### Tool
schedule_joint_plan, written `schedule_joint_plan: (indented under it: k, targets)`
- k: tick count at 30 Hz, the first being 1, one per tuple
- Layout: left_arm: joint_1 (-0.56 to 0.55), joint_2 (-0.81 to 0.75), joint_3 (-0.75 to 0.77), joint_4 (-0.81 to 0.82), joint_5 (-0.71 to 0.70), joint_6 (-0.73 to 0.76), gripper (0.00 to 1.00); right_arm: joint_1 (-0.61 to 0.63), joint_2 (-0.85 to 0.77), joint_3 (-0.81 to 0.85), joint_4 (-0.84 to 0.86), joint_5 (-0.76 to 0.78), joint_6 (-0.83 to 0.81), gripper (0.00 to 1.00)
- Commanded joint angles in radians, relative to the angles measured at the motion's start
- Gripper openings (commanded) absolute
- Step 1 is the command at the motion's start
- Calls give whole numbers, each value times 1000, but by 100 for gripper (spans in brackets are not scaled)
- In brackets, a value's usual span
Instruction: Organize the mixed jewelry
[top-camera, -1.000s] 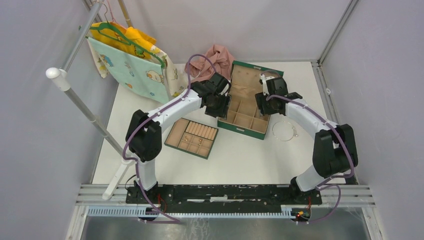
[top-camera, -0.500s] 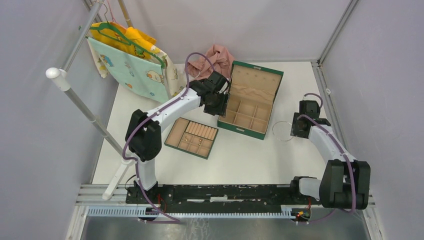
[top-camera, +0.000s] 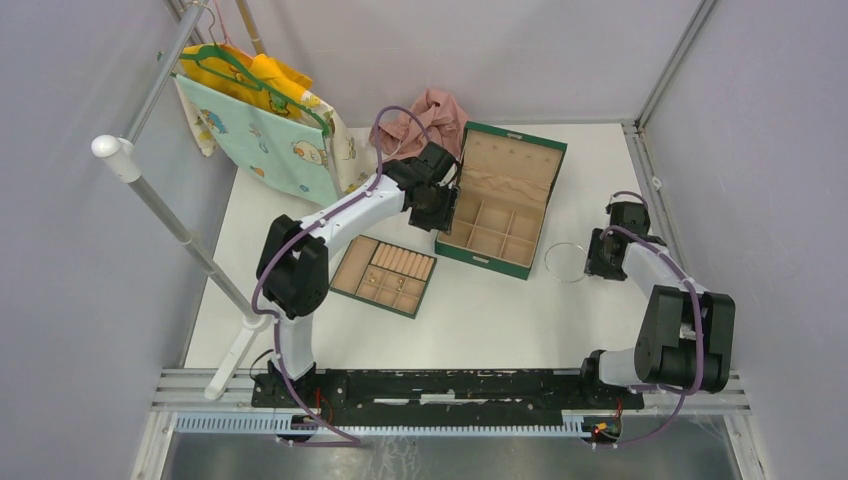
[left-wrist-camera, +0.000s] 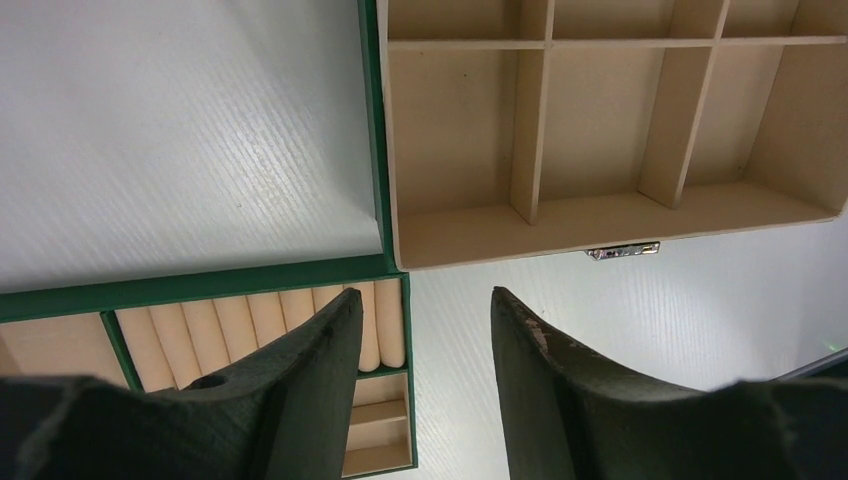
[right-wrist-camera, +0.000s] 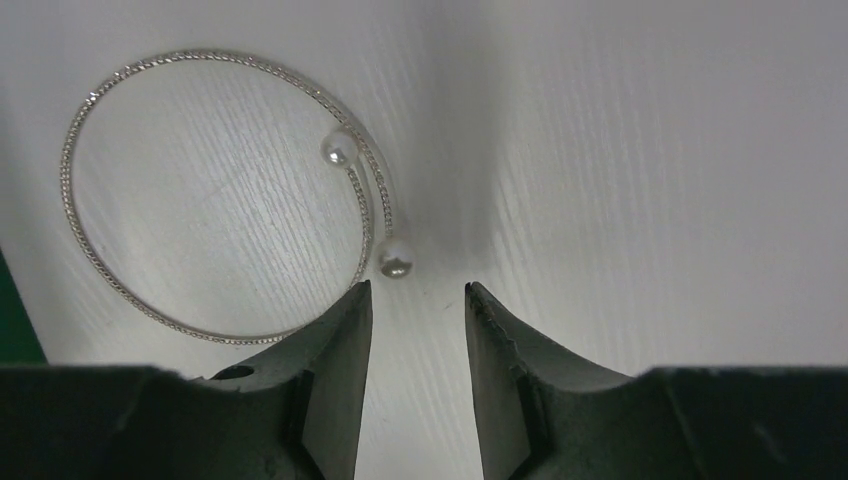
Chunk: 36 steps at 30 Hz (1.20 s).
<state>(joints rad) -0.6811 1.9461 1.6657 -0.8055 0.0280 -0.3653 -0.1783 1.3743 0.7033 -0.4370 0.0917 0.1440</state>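
Note:
A thin silvery wire loop with two pearl ends lies flat on the white table, right of the green box. In the right wrist view the loop lies just ahead and left of my right gripper, which is open and empty, its tips close to one pearl. In the top view the right gripper is low beside the loop. My left gripper is open and empty at the box's left edge. Tiny pale-gold pieces sit in the tan tray.
The green box stands open with empty tan compartments. The tray's roll section is below the left fingers. A pink cloth lies at the back. Hung clothes and a white pole stand at the left.
My right arm has swung from over the green box out to the right and down beside the wire loop. The left arm has barely moved.

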Motion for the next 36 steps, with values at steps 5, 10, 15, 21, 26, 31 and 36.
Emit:
schedule_joint_plan:
  k: [5, 10, 15, 21, 26, 31, 36]
  targets:
    - [5, 10, 56, 22, 3, 29, 56, -5, 54, 51, 84, -63, -2, 42]
    - [4, 23, 68, 18, 6, 29, 56, -9, 95, 41, 102, -81, -2, 34]
    - [3, 34, 78, 10, 2, 31, 56, -9, 82, 35, 100, -72, 0, 27]
    - [5, 44, 86, -1, -1, 28, 56, -10, 47, 45, 83, -88, 25, 0]
    - [38, 70, 140, -30, 45, -41, 56, -10, -55, 35, 51, -143, 96, 0]
    - [55, 43, 143, -9, 43, -72, 57, -10, -193, 39, 15, -134, 121, 0]
    - [64, 23, 142, -8, 33, -71, 58, -10, -314, 54, -8, -115, 145, 0]
